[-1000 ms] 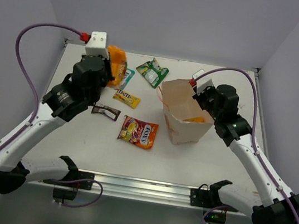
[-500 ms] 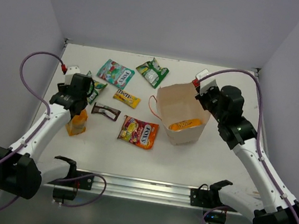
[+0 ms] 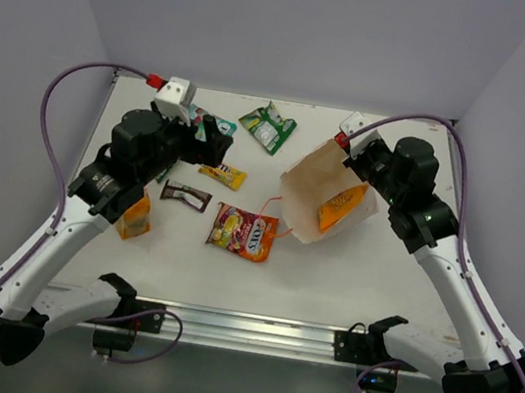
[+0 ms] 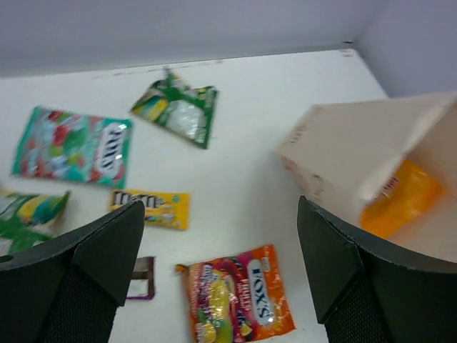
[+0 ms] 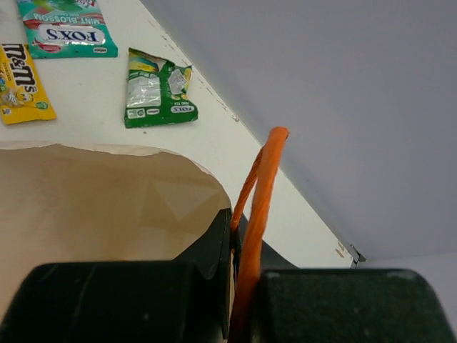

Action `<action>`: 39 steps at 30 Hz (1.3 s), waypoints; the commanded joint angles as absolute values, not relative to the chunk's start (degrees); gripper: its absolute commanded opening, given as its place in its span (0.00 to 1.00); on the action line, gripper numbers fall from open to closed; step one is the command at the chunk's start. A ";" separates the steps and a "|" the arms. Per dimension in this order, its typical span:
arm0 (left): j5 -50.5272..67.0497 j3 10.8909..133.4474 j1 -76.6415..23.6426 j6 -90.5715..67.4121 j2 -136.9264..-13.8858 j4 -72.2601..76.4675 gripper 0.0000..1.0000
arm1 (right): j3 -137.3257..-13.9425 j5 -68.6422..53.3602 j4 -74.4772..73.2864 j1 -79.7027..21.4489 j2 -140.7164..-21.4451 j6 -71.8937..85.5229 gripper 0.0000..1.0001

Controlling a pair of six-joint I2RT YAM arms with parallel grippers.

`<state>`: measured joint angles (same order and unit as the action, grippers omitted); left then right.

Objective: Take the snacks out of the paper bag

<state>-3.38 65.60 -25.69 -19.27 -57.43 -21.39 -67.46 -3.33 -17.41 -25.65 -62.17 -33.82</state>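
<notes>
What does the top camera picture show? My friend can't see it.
The right gripper pinches the rim of a tilted paper bag with one orange snack bag inside. The open left gripper hangs over snack packets spread on the white table, among them a Fox's candy pouch and a yellow M&M's bar.

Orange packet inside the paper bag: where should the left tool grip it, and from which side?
Pinch the orange packet's exposed edge, reaching in through the paper bag's open mouth from the left. The bag is tipped that way, the packet lying flat against its inner wall.
</notes>
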 commanded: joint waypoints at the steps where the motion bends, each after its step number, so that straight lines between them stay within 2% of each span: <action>1: 3.50 67.15 -31.89 -16.96 -58.01 -14.35 0.93 | -73.21 -7.02 -13.88 -25.66 -63.45 -38.75 0.00; 9: -3.60 66.09 -49.90 -11.78 -64.24 -6.34 0.90 | -74.97 -7.03 -16.79 -27.94 -66.80 -40.52 0.00; 17: -8.08 64.08 -57.29 -10.19 -70.48 2.37 0.85 | -74.88 -6.59 -17.93 -29.61 -67.94 -40.78 0.00; 28: -13.97 57.75 -59.06 -11.51 -78.22 10.80 0.82 | -74.27 -7.73 -17.58 -30.50 -66.10 -39.29 0.00; 35: -12.83 59.41 -59.06 -11.86 -87.78 15.29 0.83 | -74.97 -6.86 -16.96 -31.90 -65.83 -38.85 0.00; 39: -10.20 60.91 -59.06 -12.74 -91.93 16.96 0.88 | -75.06 -6.07 -16.70 -33.13 -65.92 -38.94 0.00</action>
